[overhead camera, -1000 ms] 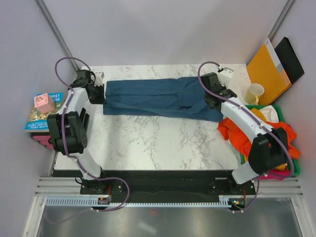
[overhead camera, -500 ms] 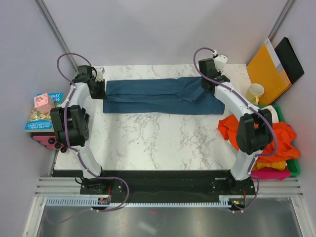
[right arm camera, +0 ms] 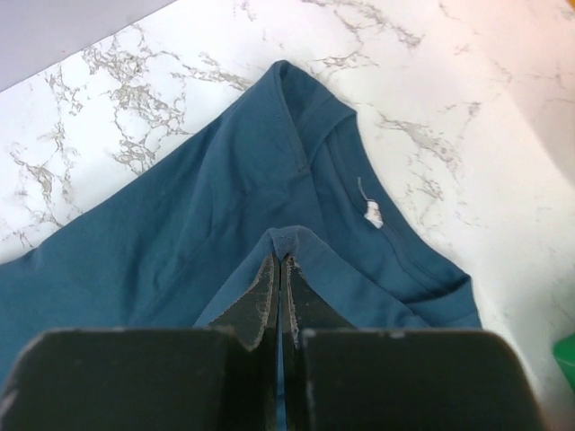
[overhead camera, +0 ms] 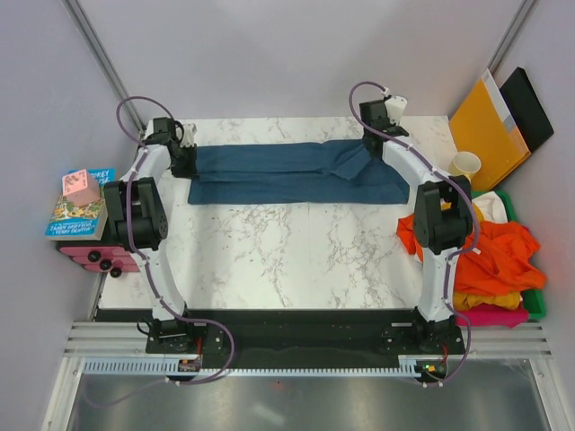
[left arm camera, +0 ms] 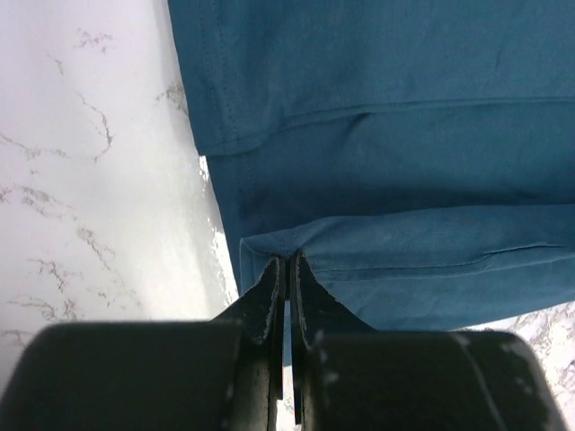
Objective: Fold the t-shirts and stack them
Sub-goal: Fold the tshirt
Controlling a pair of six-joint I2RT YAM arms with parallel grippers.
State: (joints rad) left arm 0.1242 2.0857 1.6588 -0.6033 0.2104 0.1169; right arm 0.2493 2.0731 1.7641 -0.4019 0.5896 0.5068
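Observation:
The dark teal-blue t-shirt lies folded into a long strip across the far part of the marble table. My left gripper is at the strip's left end, shut on the shirt's edge. My right gripper is at the strip's far right, shut on a pinched fold of the shirt near the collar and its white tag. Orange t-shirts, a yellow one and a pink one are piled at the right edge.
A green bin holds the shirt pile. An orange envelope, a black panel and a cream cup stand at the far right. Books with a pink block sit off the table's left.
Both grippers have moved toward the far edge with the teal shirt's edge in them. The shirt has been drawn into a narrower, flatter strip.

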